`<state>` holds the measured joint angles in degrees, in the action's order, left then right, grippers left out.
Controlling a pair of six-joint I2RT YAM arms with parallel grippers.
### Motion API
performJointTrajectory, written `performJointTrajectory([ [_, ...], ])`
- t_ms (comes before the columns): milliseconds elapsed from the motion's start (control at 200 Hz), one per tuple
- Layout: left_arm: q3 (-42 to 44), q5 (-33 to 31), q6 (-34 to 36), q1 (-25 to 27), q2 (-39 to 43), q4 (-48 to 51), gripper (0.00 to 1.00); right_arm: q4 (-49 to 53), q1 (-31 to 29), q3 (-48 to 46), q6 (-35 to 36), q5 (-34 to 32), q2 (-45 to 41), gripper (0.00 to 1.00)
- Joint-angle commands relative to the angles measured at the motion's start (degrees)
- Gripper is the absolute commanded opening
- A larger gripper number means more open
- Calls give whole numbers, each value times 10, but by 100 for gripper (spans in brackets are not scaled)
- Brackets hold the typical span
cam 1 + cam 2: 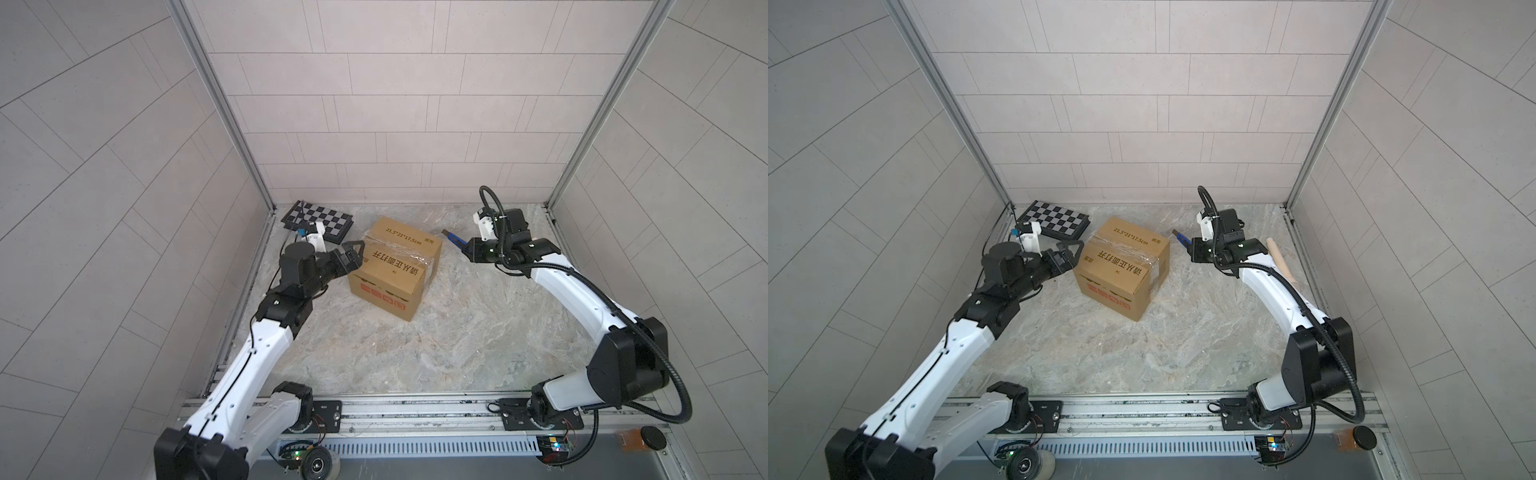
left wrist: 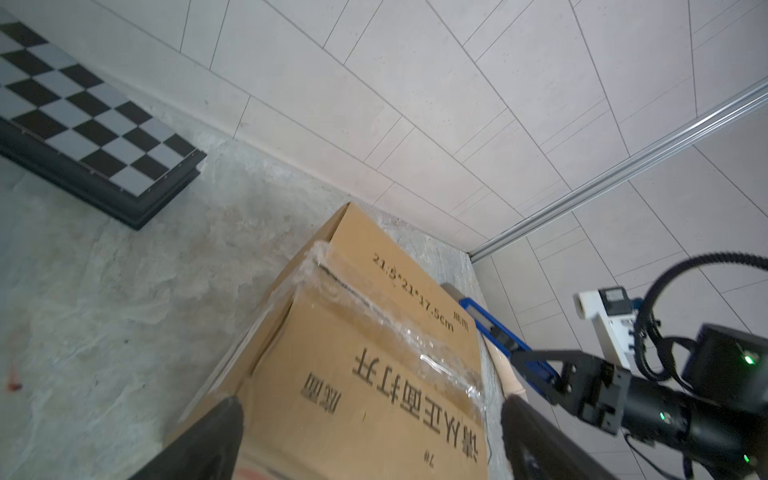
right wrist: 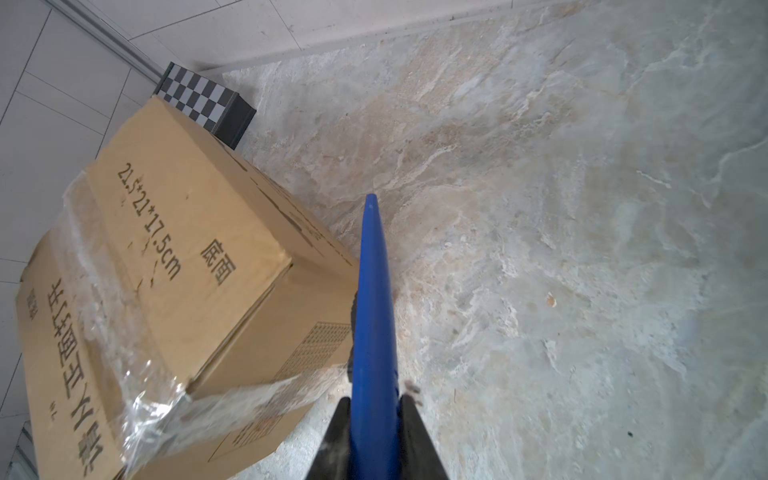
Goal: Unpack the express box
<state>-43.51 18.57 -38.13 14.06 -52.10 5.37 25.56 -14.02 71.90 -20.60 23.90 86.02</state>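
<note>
We see the express box on the marble table, left of centre and toward the far wall, its seam taped. Our left gripper is spread wide at the box's upper left edge and grips nothing. Our right gripper, right of the box and apart from it, clamps a blue tool.

Chequered board far left, wooden rod right, marble tabletop
</note>
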Motion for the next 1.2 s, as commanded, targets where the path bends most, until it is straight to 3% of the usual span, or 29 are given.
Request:
performJointTrajectory([
  [0, 35, -9, -22, 23, 20, 28, 100, -22, -6, 18, 27, 61, 3, 0],
  [155, 60, -13, -55, 37, -15, -39, 100, -31, -25, -29, 15, 66, -38, 0],
  [315, 30, -14, -55, 38, -75, -72, 100, -38, -38, -108, -30, 64, -131, 0],
  [616, 5, 0, -50, 38, -129, -96, 100, 47, -48, -216, -109, -26, -346, 0],
  [741, 19, 0, -53, 44, -122, -109, 100, 58, -49, -252, -160, 13, -437, 0],
  [876, 24, -3, -52, 50, -135, -112, 100, -2, -71, -310, -247, 77, -510, 0],
  [1197, 26, -6, -54, 54, -144, -121, 100, -104, -166, -409, -354, 70, -557, 0],
])
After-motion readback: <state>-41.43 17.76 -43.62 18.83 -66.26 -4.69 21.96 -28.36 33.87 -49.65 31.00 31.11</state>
